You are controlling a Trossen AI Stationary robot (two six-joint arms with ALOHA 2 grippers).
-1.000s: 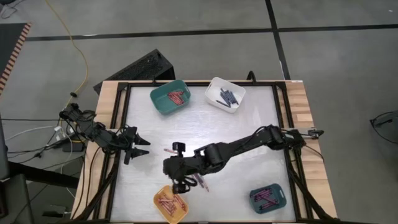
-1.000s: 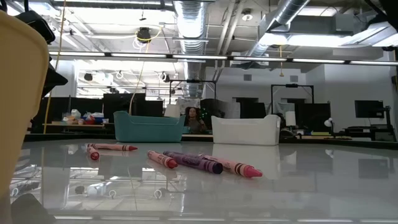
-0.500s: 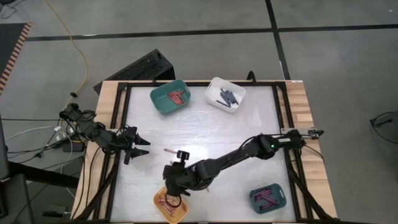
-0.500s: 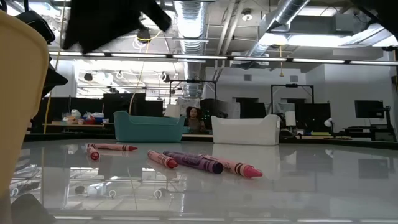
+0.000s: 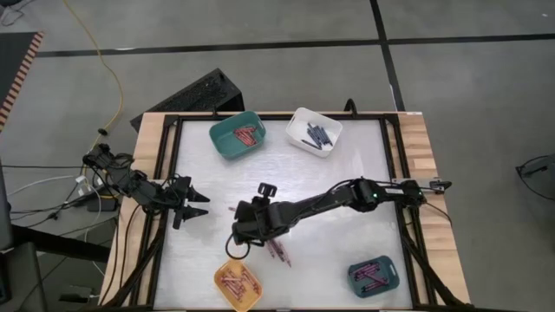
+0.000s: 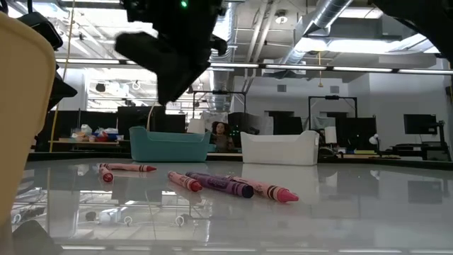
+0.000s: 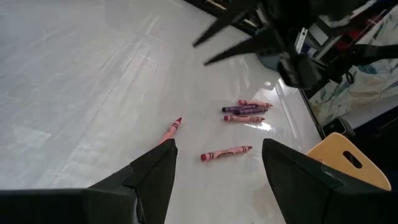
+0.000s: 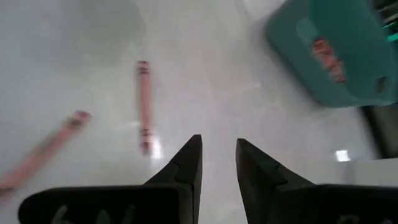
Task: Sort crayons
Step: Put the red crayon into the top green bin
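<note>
Several loose crayons lie flat on the white table: a pink and a purple one among a small cluster (image 5: 279,252) (image 6: 219,185), with two reddish ones (image 6: 127,168) to its left in the low view. My right gripper (image 5: 234,246) (image 8: 217,144) hovers above the table near them, tipped downward, its fingers a little apart with nothing between them. Two pinkish crayons (image 8: 144,106) lie ahead of it. My left gripper (image 5: 203,204) (image 7: 219,149) waits open at the table's left edge.
A teal bin (image 5: 236,135) with red crayons and a white bin (image 5: 314,130) with dark ones stand at the far edge. A yellow bin (image 5: 238,284) and a dark teal bin (image 5: 373,276) with crayons stand at the near edge. The right arm (image 5: 347,198) crosses the table.
My right gripper swung out over the yellow bin, then drew back toward the table's middle. It has come down, entering the low view from above, and tipped up toward level. Its finger gap is unchanged. The crayons on the table have stayed in place.
</note>
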